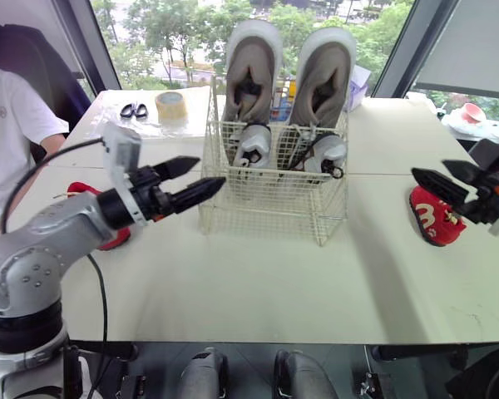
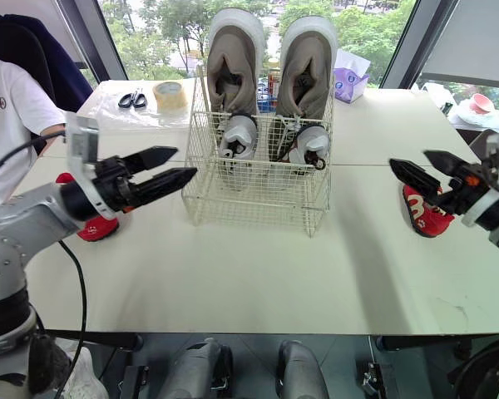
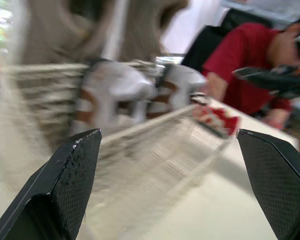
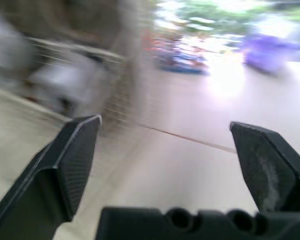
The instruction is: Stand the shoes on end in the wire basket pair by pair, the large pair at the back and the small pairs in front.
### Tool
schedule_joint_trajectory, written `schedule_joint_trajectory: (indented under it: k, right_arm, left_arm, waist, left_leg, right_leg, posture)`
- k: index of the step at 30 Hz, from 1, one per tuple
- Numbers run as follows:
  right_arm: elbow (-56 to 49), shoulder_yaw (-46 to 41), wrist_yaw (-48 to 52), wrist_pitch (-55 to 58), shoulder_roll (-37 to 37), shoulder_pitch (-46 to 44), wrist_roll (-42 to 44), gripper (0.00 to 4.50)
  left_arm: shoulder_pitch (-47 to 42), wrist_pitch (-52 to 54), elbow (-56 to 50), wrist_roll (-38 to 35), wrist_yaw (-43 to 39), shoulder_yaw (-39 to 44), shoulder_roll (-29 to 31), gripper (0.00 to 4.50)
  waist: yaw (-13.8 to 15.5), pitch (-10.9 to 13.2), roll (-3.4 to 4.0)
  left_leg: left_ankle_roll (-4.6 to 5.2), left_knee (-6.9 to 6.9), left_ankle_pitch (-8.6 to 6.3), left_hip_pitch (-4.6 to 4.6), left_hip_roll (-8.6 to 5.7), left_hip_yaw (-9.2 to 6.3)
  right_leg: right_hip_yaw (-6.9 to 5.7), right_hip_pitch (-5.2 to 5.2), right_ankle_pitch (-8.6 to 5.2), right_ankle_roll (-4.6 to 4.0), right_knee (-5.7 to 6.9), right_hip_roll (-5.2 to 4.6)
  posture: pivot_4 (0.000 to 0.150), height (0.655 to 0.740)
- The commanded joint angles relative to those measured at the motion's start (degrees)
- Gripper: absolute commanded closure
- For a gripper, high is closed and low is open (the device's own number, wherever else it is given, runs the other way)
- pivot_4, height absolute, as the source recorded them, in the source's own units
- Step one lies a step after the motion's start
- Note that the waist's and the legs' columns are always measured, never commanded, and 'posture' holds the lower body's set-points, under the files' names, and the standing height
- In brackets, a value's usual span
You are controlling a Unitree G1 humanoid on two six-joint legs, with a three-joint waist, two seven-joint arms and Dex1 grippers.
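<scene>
A wire basket (image 1: 266, 204) stands mid-table. Two large grey shoes (image 1: 251, 66) stand on end at its back. Two small grey-and-white shoes (image 1: 254, 145) stand in front of them inside it. One small red shoe (image 1: 437, 220) lies on the table to the right, just behind my right gripper (image 1: 429, 169), which hovers open and empty. Another red shoe (image 1: 110, 239) lies at the left, partly hidden by my left arm. My left gripper (image 1: 209, 171) is open and empty, its tips close to the basket's left side. The basket and small shoes (image 3: 115, 90) appear beyond its open fingers.
A tape roll (image 1: 171, 105) and scissors (image 1: 134, 110) lie at the table's back left. A purple tissue pack (image 2: 349, 83) sits behind the basket. A person in a white shirt (image 1: 8, 125) sits at the left edge. A person in red (image 3: 250, 65) is at the right side of the table.
</scene>
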Motion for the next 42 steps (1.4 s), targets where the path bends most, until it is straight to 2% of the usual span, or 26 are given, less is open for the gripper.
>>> schedule_joint_trajectory:
  k: [1, 5, 11, 26, 30, 33, 38, 39, 41, 42]
  right_arm:
    - [-2.7, -1.8, -5.5, -8.4, 4.0, 5.7, -7.5, 0.0]
    - [-2.7, -1.0, -10.1, -14.4, 11.6, 11.5, -11.4, 0.0]
    - [0.4, 2.9, -14.0, -17.7, 17.6, 10.4, -13.1, 0.0]
    - [25.4, 10.6, -19.2, -23.9, 14.1, -6.8, -22.1, 0.0]
    - [36.8, 12.8, -18.9, -26.9, 12.7, -13.1, -24.4, 0.0]
    - [43.6, 14.5, -18.0, -29.2, 11.6, -15.7, -26.1, 0.89]
    - [45.7, 14.8, -16.8, -31.0, 11.7, -17.0, -25.7, 3.21]
    - [44.7, 14.7, -16.5, -31.2, 11.8, -16.9, -25.3, 3.8]
    - [43.0, 14.6, -16.2, -31.5, 11.7, -16.8, -24.9, 4.35]
    - [41.0, 14.2, -16.0, -32.1, 11.7, -16.9, -24.3, 4.35]
  left_arm:
    - [-0.1, 1.4, -2.4, -7.1, 2.4, -1.7, -0.6, 0.07]
    - [0.8, 1.6, -2.0, -12.0, 5.0, -3.1, -0.6, 0.07]
    - [1.2, 0.6, -2.5, -11.2, 5.7, -5.9, 0.5, 0.07]
    - [5.3, -3.4, -5.8, -9.6, 8.1, -5.5, 3.6, 0.07]
    - [6.3, -3.6, -6.0, -9.5, 7.3, -5.2, 4.8, 0.07]
    - [6.8, -3.6, -5.9, -9.9, 6.3, -4.5, 6.6, 0.0]
    - [7.5, -4.0, -4.7, -11.7, 4.7, -2.2, 9.8, 0.0]
    - [7.7, -3.9, -4.0, -12.5, 4.3, -1.2, 10.4, 0.0]
    - [7.6, -3.9, -2.6, -14.1, 3.8, 0.2, 11.4, 0.0]
    - [7.0, -3.9, -1.2, -15.8, 3.9, 1.3, 11.9, 0.0]
  waist:
    - [0.0, 0.0, 0.06]
    - [-0.1, -0.1, 0.2]
    - [-0.7, -0.3, 0.55]
    - [-1.6, -0.3, 0.58]
    - [-1.9, -0.3, 0.57]
    - [-2.0, -0.3, 0.57]
    - [-2.6, -0.3, 0.54]
    - [-2.7, -0.3, 0.55]
    - [-2.8, -0.3, 0.56]
    - [-2.8, -0.3, 0.58]
  left_leg:
    - [-0.01, -0.01, 0.01, 0.0, 0.01, 0.0]
    - [-0.11, -0.05, 0.06, 0.02, 0.11, 0.01]
    - [-0.12, -0.05, 0.06, 0.09, 0.13, 0.03]
    - [-0.11, -0.08, 0.07, 0.07, 0.1, 0.02]
    - [-0.11, -0.08, 0.07, 0.08, 0.1, 0.04]
    - [-0.11, -0.08, 0.07, 0.09, 0.11, 0.04]
    - [-0.12, -0.08, 0.07, 0.11, 0.11, 0.04]
    - [-0.13, -0.08, 0.08, 0.12, 0.11, 0.04]
    - [-0.15, -0.1, 0.09, 0.12, 0.12, 0.03]
    - [-0.16, -0.11, 0.1, 0.12, 0.13, 0.02]
  right_leg:
    - [0.05, -0.02, 0.0, 0.0, 0.01, 0.03]
    - [0.09, -0.05, 0.0, 0.01, 0.03, 0.17]
    - [0.16, -0.06, -0.12, -0.25, 0.04, 0.24]
    - [0.22, -0.06, -0.12, -0.27, 0.03, 0.25]
    - [0.23, -0.05, -0.12, -0.27, 0.02, 0.26]
    - [0.23, -0.04, -0.12, -0.27, 0.02, 0.27]
    - [0.23, 0.0, -0.11, -0.24, 0.02, 0.26]
    - [0.23, 0.0, -0.11, -0.24, 0.02, 0.26]
    - [0.22, -0.01, -0.11, -0.22, 0.02, 0.26]
    - [0.22, -0.02, -0.1, -0.2, 0.02, 0.26]
  posture:
    - [0.15, 0.74]
    - [0.15, 0.74]
    - [0.15, 0.74]
    - [0.15, 0.74]
    - [0.15, 0.74]
    - [0.15, 0.74]
    - [0.15, 0.74]
    - [0.15, 0.74]
    - [0.15, 0.74]
    - [0.15, 0.74]
